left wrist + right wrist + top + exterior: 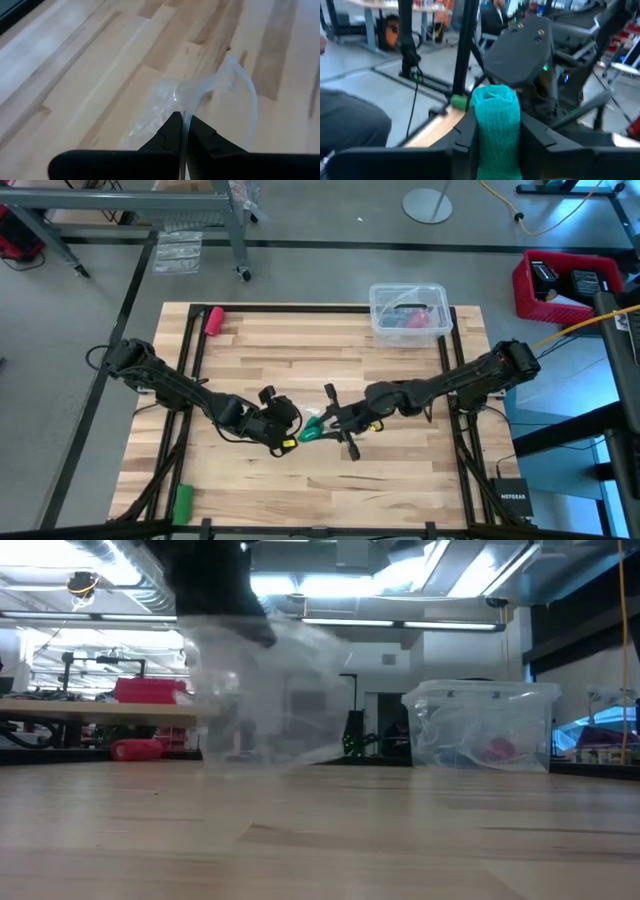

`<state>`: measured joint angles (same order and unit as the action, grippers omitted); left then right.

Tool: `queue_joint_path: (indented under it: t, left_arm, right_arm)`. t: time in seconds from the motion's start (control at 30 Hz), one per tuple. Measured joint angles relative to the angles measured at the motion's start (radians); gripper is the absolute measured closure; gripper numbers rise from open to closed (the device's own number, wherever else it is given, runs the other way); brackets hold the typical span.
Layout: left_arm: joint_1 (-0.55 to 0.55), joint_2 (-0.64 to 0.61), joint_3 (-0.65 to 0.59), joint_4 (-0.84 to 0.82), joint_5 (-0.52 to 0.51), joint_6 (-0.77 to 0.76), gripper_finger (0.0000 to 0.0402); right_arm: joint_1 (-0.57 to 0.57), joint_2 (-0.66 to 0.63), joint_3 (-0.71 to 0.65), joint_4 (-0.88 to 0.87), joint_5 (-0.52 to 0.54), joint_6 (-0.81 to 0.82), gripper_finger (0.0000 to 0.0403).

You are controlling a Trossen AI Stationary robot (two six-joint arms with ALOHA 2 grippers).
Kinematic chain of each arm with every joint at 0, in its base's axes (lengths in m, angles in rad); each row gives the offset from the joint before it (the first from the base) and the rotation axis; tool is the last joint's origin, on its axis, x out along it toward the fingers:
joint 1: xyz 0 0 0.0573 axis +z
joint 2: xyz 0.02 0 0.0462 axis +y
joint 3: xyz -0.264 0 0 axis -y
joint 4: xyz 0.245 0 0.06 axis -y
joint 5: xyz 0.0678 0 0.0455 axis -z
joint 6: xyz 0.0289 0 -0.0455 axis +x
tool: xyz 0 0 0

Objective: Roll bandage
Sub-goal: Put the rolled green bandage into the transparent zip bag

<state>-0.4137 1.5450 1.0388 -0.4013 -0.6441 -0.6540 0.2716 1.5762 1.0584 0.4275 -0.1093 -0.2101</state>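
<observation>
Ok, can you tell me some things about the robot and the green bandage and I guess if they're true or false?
1. The right gripper holds the bandage. True.
2. The left gripper is wide open and holds nothing. False: it is shut on a clear plastic wrapper.
3. The pink-red roll lies in the clear plastic box. False: it lies on the table near the far left corner, apart from the box.
4. The two grippers meet near the middle of the table. True.
5. A small brighter-green roll lies near the table's front left corner. True.
</observation>
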Motion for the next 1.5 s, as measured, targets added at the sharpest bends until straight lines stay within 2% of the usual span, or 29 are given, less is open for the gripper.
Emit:
queue_joint_path:
  t: [0.13, 0.43, 0.57, 0.87, 1.1, 1.37, 1.5]
  left_arm:
    - [-0.006, -0.008, 0.04, 0.003, 0.027, 0.007, 0.0399]
    - [-0.061, -0.082, 0.055, 0.066, 0.064, 0.087, 0.0399]
    - [-0.072, -0.086, 0.055, 0.103, 0.112, 0.114, 0.0399]
    - [-0.056, -0.086, 0.055, 0.16, 0.113, 0.138, 0.0399]
    - [-0.059, -0.086, 0.055, 0.157, 0.133, 0.139, 0.0399]
    - [-0.06, -0.092, 0.055, 0.154, 0.163, 0.131, 0.0399]
    - [-0.06, -0.118, 0.055, 0.148, 0.183, 0.115, 0.0399]
  right_arm:
    - [0.02, 0.027, 0.0, 0.104, -0.005, 0.006, 0.0307]
    - [0.037, 0.08, 0.0, 0.213, -0.048, -0.009, 0.0307]
    - [0.036, 0.08, 0.0, 0.226, -0.075, -0.037, 0.0307]
    - [0.036, 0.111, 0.0, 0.235, -0.094, -0.033, 0.0307]
    - [0.036, 0.112, 0.0, 0.165, -0.075, -0.035, 0.0307]
    - [0.038, 0.112, 0.0, 0.191, -0.042, -0.151, 0.0307]
    - [0.037, 0.111, 0.002, 0.166, -0.102, -0.268, 0.0307]
